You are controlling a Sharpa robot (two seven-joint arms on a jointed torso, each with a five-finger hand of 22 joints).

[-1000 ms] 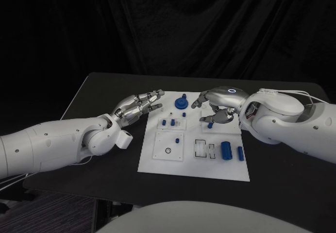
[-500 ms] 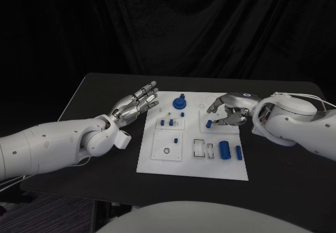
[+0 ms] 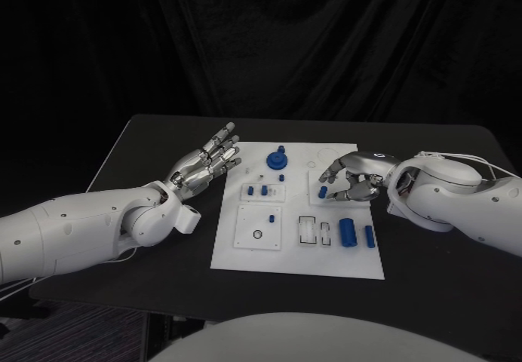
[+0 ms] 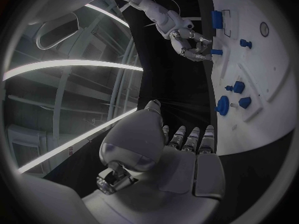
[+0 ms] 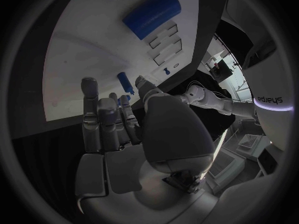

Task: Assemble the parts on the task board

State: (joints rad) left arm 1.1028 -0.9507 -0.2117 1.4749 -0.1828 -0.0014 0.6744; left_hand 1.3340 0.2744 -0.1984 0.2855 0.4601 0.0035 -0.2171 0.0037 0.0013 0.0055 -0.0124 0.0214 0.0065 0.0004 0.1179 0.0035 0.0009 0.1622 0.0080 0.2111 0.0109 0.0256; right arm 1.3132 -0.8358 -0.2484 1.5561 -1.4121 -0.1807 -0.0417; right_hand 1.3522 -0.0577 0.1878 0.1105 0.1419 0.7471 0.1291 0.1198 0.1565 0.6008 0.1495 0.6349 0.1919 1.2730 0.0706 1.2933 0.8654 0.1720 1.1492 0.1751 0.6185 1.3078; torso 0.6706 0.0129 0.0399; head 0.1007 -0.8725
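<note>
My left arm comes in low from the left, wrist raised, and my left hand (image 3: 206, 164) sits lifted with the palm turned sideways and its fingers (image 3: 225, 141) stretched out and apart, holding nothing. My right arm bends in from the right, and my right hand (image 3: 350, 177) is turned palm down, its fingers (image 3: 330, 173) curled inward and downward; I can't tell whether they grip anything.

The word "sharpa" stands on my white body.
</note>
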